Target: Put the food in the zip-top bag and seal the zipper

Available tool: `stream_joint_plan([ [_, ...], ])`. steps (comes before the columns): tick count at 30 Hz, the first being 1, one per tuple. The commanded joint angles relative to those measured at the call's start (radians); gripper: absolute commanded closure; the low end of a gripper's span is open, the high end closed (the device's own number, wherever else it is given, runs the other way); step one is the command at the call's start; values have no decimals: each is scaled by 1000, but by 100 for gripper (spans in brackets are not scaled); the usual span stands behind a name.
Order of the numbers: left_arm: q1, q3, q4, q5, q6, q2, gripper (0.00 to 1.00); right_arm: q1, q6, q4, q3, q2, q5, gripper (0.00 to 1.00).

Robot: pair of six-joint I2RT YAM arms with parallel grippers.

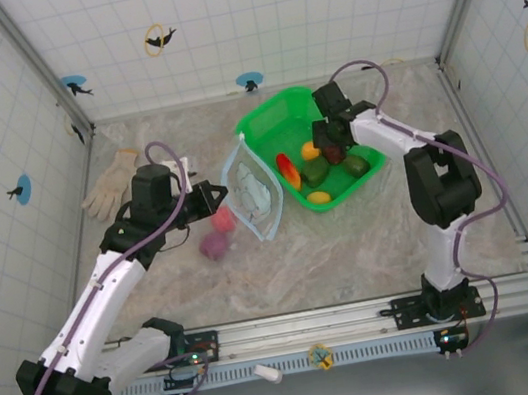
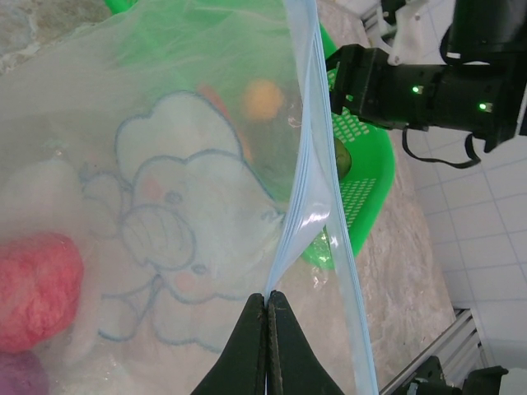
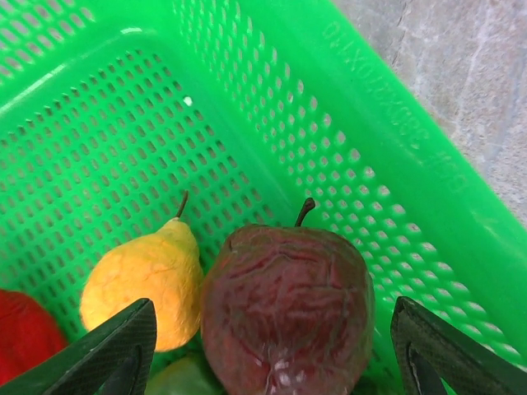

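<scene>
Right claw (image 3: 276, 329), jaws spread, straddles the dark maroon toy fruit (image 3: 288, 304) at lower centre frame inside the green mesh basket (image 3: 247, 99), while left claw (image 2: 267, 300) clamps the light-blue zipper strip (image 2: 310, 148) of the clear blue-tinted plastic bag (image 2: 165, 164).

the edge cuts off a red fruit (image 3: 20, 333); a maroon fruit (image 3: 288, 313) hides most of a green fruit (image 3: 183, 377).

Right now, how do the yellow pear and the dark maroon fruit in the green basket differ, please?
The yellow pear tapers to a narrow top; the maroon fruit is rounder and wider. The pear's skin looks smooth, and so does the maroon fruit's. The maroon fruit sits centred between the right gripper's open fingers; the pear lies near one finger. Both have stems and lie in the green basket.
</scene>
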Motion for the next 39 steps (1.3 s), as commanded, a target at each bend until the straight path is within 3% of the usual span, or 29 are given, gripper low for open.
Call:
stream_joint_plan([
  [1,4,-10,9,14,26,-9,100,-5,9,-34,44,54,4,23],
  [13,4,-12,10,10,28,-13,100,-11,5,-13,51,136,-15,24],
  [21,4,-10,8,-1,30,-17,100,5,-40,10,21,69,5,30],
  [30,4,-9,10,13,26,-7,100,32,-58,32,-38,-122,7,35],
  [39,4,-10,47,87,-22,4,100,135,-45,174,-212,-477,-137,36],
])
